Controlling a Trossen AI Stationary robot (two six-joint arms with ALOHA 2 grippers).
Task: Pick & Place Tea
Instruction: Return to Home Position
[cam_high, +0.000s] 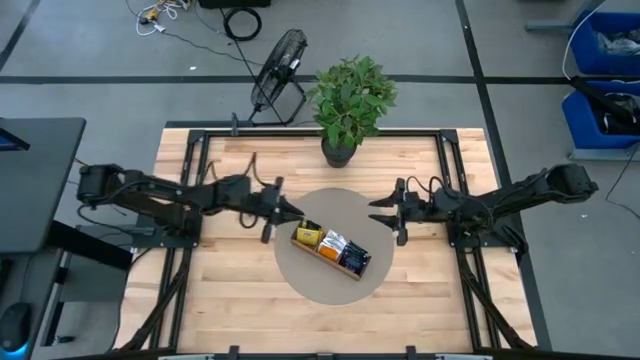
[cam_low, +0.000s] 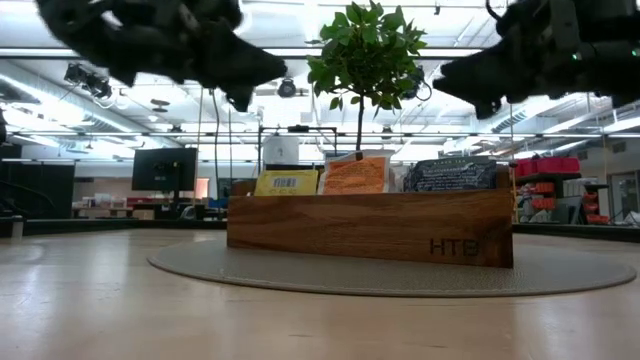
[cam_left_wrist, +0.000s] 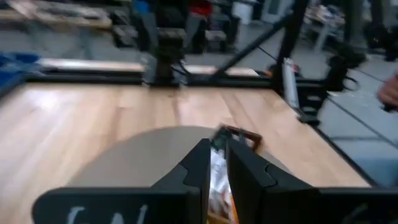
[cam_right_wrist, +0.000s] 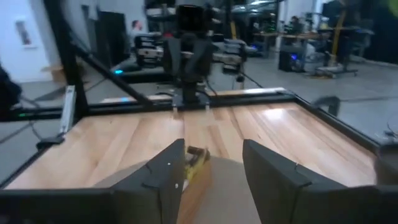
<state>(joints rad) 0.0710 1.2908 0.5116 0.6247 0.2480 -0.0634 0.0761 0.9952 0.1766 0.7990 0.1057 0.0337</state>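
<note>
Tea (cam_high: 333, 243): flat square sachets, stood in oblong wooden tray (cam_low: 370, 228) on round grey mat (cam_high: 300, 276); lower halves hidden. Left gripper (cam_high: 298, 213) nearly closed, right gripper (cam_high: 374, 212) part open; both empty, held above mat edges.

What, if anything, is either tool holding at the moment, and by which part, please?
Nothing: the left tool and the right tool are both empty, and the tea bags sit in the wooden tray.
</note>
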